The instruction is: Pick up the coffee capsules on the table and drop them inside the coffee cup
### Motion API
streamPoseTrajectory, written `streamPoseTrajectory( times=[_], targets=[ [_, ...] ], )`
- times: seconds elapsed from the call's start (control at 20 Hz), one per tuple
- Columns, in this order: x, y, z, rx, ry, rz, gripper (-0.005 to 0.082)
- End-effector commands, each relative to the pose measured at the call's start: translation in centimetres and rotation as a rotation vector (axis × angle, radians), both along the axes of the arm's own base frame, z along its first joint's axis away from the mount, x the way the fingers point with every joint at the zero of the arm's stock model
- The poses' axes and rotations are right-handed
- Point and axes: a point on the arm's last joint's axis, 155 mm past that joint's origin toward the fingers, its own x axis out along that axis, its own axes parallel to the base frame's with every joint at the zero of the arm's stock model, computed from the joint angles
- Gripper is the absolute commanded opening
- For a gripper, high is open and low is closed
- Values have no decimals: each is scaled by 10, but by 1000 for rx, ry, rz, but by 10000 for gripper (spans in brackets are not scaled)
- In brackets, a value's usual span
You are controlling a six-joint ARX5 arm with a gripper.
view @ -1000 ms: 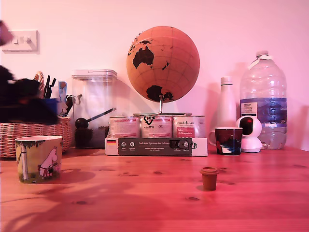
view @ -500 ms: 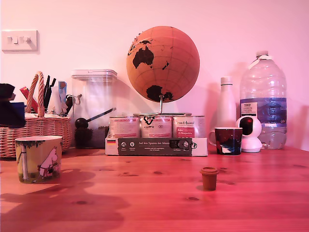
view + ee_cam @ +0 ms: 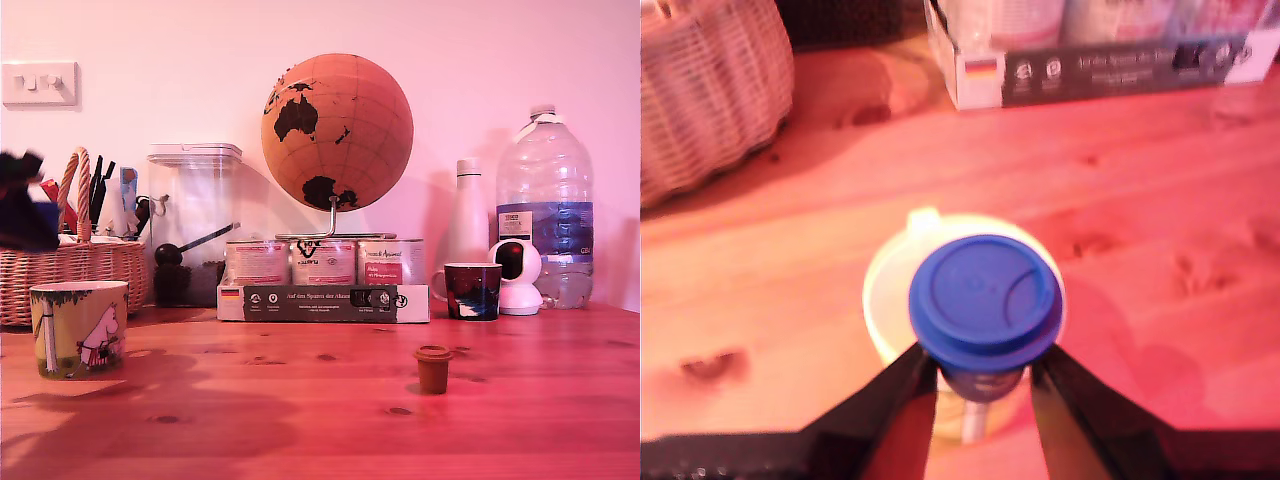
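In the wrist view the gripper is closed on the blue capsule, its two dark fingers pressing the pod's body from either side just under the wide round flange. The capsule is held directly over the open mouth of the coffee cup, so that its flange hides most of the cup's pale inside and only a crescent of rim and the handle stub show around it; whether the pod is above the rim or already partly down inside cannot be told from this angle. The whole wrist picture is soft and blurred. In the exterior view the arm is mostly cut off at the exterior view's left edge: only a dark, smeared shape of the gripper appears there, above the cup, in front of the wicker basket, and the blue pod cannot be made out in it. The cup stands upright on the wooden table near the exterior view's left, its cartoon figure facing the camera. The brown capsule sits on the table, flange up, well apart from the cup, toward the exterior view's right and in front of the small dark mug.
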Motion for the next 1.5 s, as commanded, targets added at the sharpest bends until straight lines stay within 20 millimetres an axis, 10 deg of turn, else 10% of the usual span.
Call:
streamPoseTrajectory(
  times=[0.0, 0.65, 1.25, 1.45],
  targets=[
    [3, 0, -2, -8, 29, 4, 104],
    [35, -7, -43, 4, 417, -1, 105],
    [36, -7, -44, 5, 430, 0, 126],
    [43, -7, -39, 2, 400, 4, 666]
  ],
)
